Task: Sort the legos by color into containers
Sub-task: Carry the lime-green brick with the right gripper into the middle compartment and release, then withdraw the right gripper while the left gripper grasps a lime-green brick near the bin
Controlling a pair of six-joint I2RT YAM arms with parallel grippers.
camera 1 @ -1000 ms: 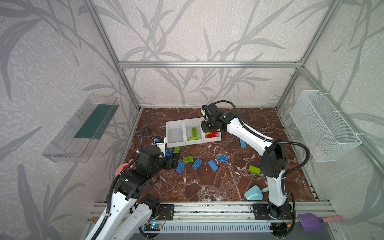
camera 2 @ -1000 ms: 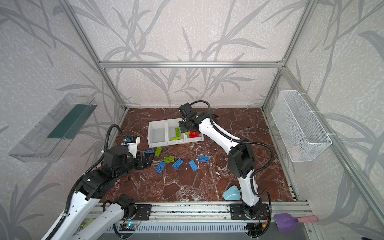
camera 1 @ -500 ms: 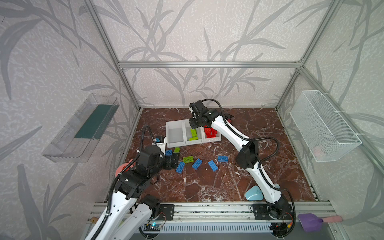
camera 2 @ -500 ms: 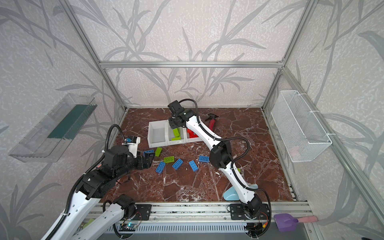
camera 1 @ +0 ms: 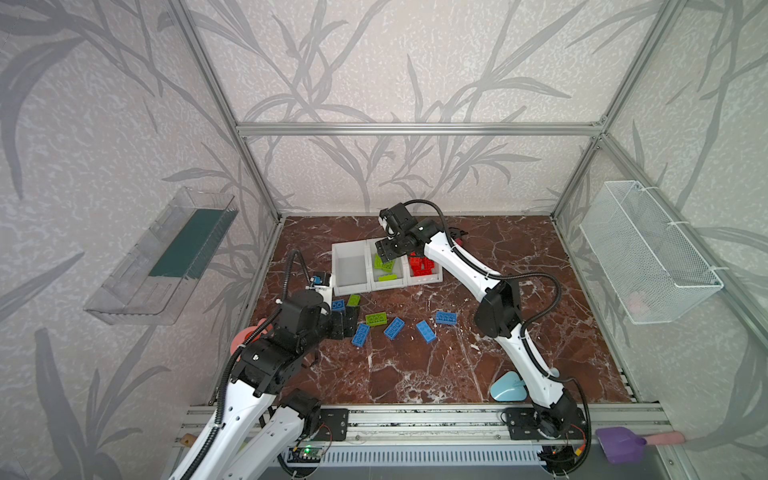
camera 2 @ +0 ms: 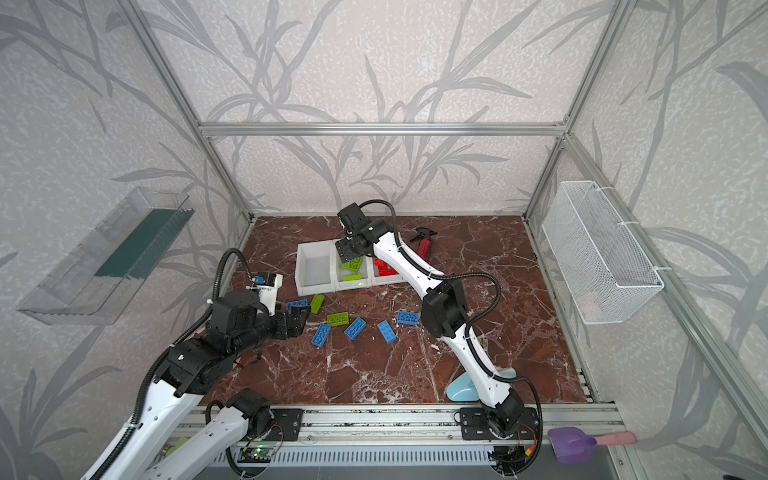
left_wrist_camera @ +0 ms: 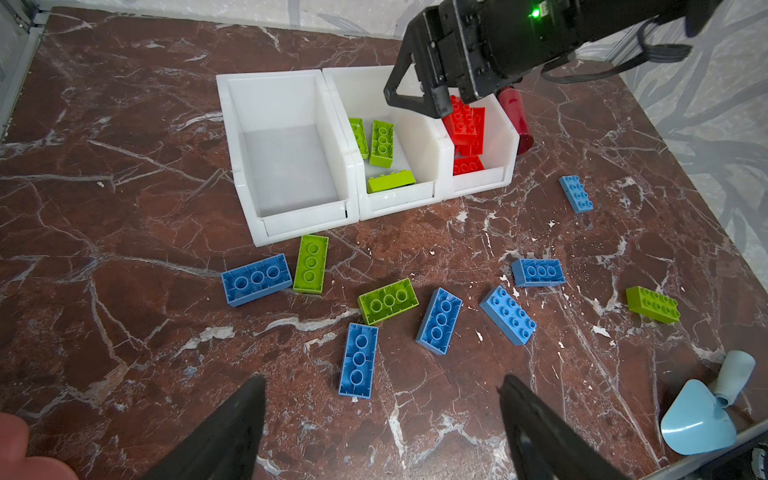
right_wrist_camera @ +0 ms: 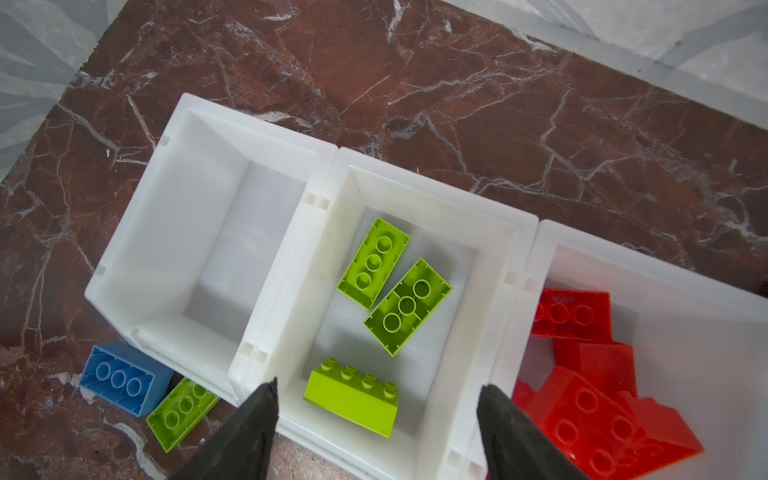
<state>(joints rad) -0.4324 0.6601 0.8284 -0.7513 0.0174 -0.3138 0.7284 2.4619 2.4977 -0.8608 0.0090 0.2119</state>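
Three joined white containers (camera 1: 351, 245) stand at the back of the floor. The left one (right_wrist_camera: 137, 266) is empty. The middle one (right_wrist_camera: 436, 199) holds three green legos (right_wrist_camera: 351, 397). Red legos (right_wrist_camera: 582, 399) fill the right one. My right gripper (right_wrist_camera: 378, 384) hangs open above the middle container (camera 2: 349, 249), holding nothing. Blue legos (left_wrist_camera: 358, 360) and green legos (left_wrist_camera: 388, 300) lie scattered on the floor in front. My left gripper (left_wrist_camera: 382, 378) hovers open over the floor just short of a blue lego (camera 1: 360, 335), empty.
A red spray bottle (camera 2: 424, 245) lies to the right of the right container. A light blue scoop (camera 1: 507, 386) sits near the front right. A wire basket (camera 1: 648, 253) hangs on the right wall, a clear tray (camera 1: 166, 257) on the left wall.
My right gripper has swung left from above the red container to above the middle one, and its jaws have opened. The left arm has not moved.
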